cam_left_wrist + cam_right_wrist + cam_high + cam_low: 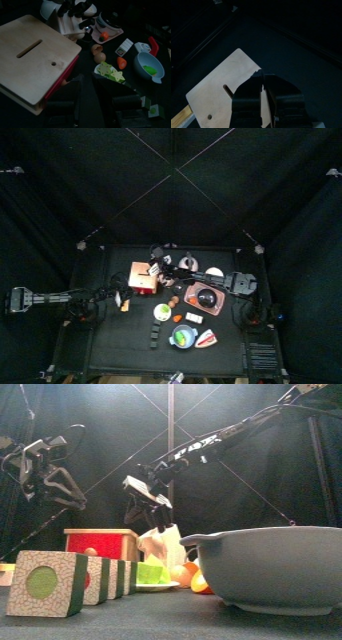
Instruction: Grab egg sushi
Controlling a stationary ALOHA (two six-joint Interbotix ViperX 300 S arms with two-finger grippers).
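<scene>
The egg sushi looks like the small white block with a yellow top, lying on the table left of the wooden-topped red box; in the top view it is a pale speck [194,317]. My left gripper [47,476] hangs high at the left with its jaws spread, empty, to the left of the wooden-topped red box [143,278]. My right gripper [163,260] reaches across the middle to the box's far side. Its jaws are closed on a small pale block beside the box [261,102].
A grey bowl [274,569] stands near the front right. Green-filled sushi blocks [47,582] stand at the front left. A plate of star fruit slices, an egg [98,49], a carrot piece [121,62] and a blue bowl [150,66] lie to the right of the box.
</scene>
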